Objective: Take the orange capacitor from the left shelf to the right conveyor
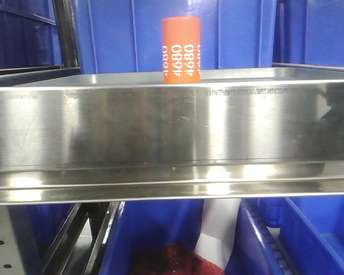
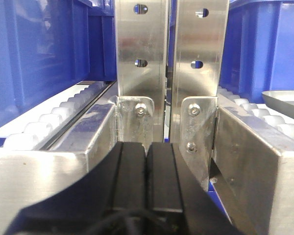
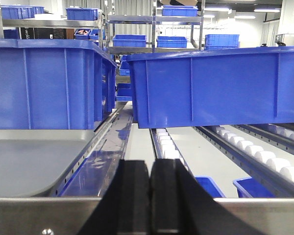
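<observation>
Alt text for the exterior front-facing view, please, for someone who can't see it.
An orange capacitor printed with white "4680" stands upright in a shiny steel shelf tray, its base hidden behind the tray's tall reflective front lip. Blue plastic bins fill the background and sit below the shelf.

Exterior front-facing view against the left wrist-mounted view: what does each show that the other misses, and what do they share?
Only the front-facing view shows the orange capacitor, standing upright on the steel shelf behind its shiny front lip. Only the left wrist view shows the left hand, closed with nothing between its pads, facing two perforated metal uprights with white rollers alongside. Both views show blue bins in the background.
</observation>
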